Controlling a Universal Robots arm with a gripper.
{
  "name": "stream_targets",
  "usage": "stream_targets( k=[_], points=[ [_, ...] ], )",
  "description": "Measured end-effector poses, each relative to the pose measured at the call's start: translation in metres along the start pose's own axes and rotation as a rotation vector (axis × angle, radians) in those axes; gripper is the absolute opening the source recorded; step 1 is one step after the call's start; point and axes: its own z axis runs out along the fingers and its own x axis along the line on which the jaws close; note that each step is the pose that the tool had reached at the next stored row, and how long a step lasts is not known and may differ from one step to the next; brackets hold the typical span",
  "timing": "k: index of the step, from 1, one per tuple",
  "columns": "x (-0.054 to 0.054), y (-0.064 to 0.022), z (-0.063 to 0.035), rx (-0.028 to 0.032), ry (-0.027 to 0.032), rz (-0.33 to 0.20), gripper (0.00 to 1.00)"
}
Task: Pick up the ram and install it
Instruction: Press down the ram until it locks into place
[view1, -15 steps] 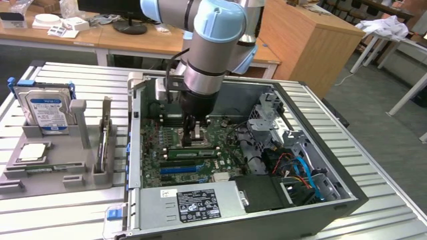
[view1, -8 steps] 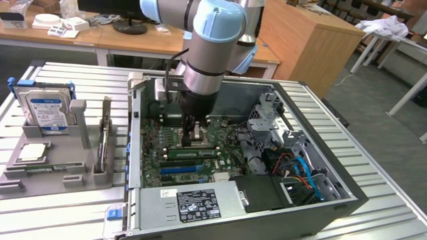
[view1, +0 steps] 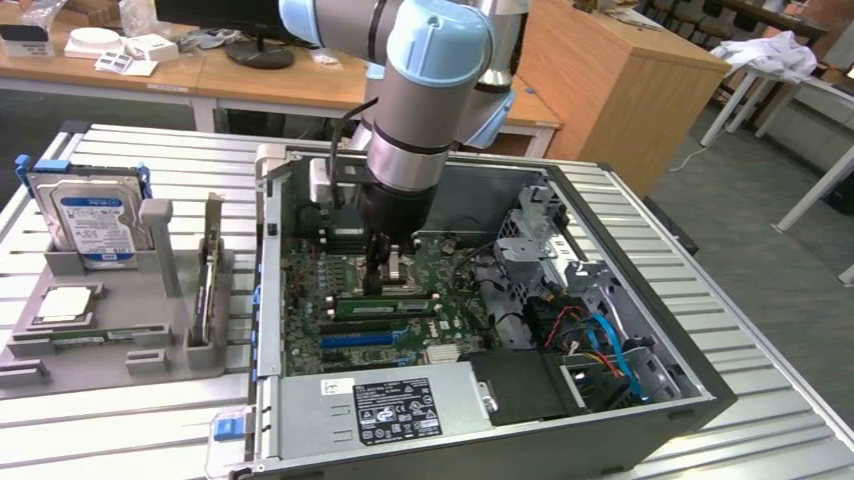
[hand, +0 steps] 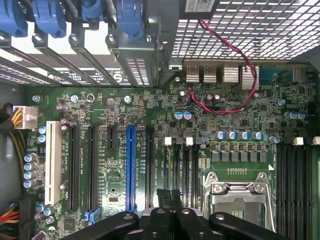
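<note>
Gripper (view1: 388, 268): fingers (hand: 170, 200) pressing together, hanging over motherboard (hand: 115, 170), pinching nothing visible.
Ram (view1: 384, 305): prob. light, stiff, fragile; gripping by long edges.

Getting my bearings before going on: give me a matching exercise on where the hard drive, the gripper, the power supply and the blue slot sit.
1 hard drive
2 gripper
3 power supply
4 blue slot

A on the motherboard, between black slots
B upright in the grey holder, outside the case
C hanging above the motherboard
D flat in the case, label up

Pairs: 1-B, 2-C, 3-D, 4-A
</note>
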Motion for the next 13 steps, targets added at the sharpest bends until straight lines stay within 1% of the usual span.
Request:
stream_targets(
  k=[13],
  points=[
    [0.0001, -0.0003, 0.0082, 0.0001, -0.0001, 0.0, 0.11]
  ],
)
